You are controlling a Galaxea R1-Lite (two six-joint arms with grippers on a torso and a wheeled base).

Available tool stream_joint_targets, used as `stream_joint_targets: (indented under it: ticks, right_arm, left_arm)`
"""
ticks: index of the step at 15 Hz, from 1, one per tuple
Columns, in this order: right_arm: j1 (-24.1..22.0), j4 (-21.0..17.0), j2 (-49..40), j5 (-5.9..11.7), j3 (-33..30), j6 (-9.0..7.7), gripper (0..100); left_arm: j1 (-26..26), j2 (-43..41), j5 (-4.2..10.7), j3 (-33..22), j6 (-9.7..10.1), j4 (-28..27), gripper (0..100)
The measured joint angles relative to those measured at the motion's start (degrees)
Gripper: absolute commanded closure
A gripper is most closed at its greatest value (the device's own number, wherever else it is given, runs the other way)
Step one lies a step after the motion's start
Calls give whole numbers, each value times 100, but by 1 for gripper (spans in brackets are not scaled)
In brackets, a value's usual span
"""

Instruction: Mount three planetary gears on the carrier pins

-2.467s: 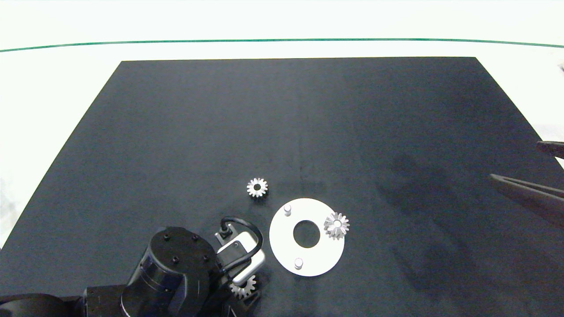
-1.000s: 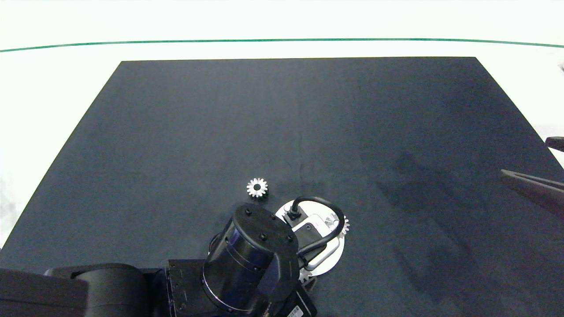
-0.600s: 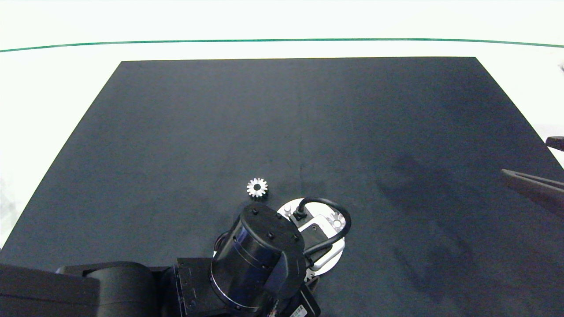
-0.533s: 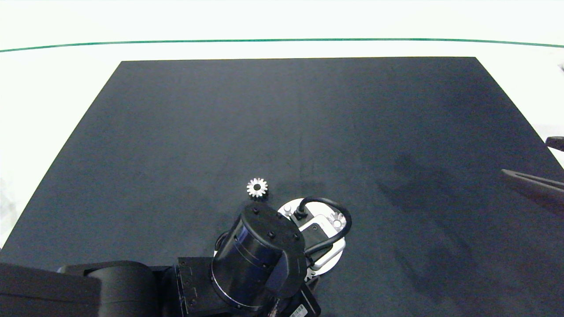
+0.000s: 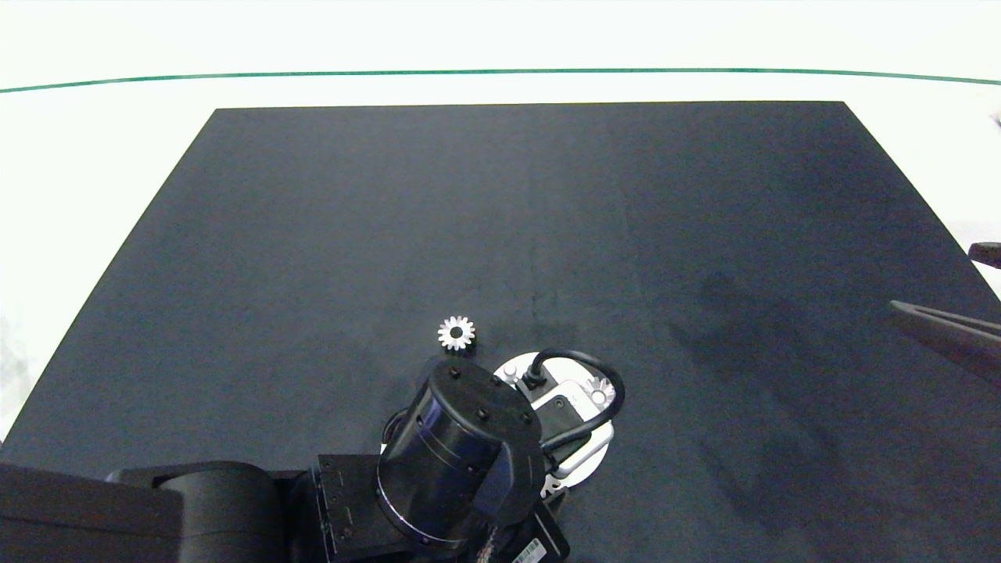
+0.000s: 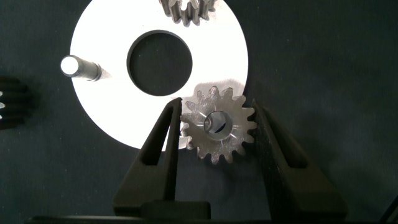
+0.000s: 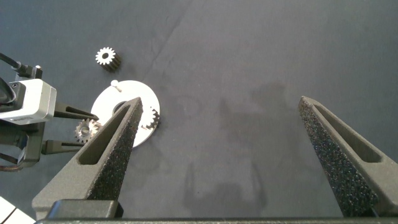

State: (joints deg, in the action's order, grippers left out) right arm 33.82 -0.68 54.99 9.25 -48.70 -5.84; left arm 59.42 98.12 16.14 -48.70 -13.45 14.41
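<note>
Here, left wrist view: left gripper closed on a gear over the white disc rim; a pin shows through its hole.
Head view: the arm hides that grip; a loose gear lies on the black mat just beyond the disc.
Third gear: seated at the disc's right edge.
Bare pin: standing, uncovered.
Writing: a label on the arm, unreadable.
Right gripper: fingers wide apart, holding nothing, at the mat's right edge.
</note>
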Motion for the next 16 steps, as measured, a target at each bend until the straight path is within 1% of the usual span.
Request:
stream_joint_targets:
  ticks: [6, 8, 12, 13, 16]
  right_arm:
    - [0, 9, 11, 0, 0, -9, 0]
    - [-2, 9, 10, 2, 0, -9, 0]
    - [-2, 9, 5, 2, 0, -16, 0]
    - [-5, 9, 5, 0, 0, -16, 0]
    - [-2, 6, -22, 0, 0, -16, 0]
  left_arm:
    - [-123, -41, 4, 33, -13, -28, 72]
    - [-190, -74, 34, 33, -46, -35, 72]
    - [-283, -247, 52, 240, -52, -33, 72]
    - [-283, -273, 52, 268, -52, -38, 0]
    - [-252, -319, 59, 295, -48, -35, 0]
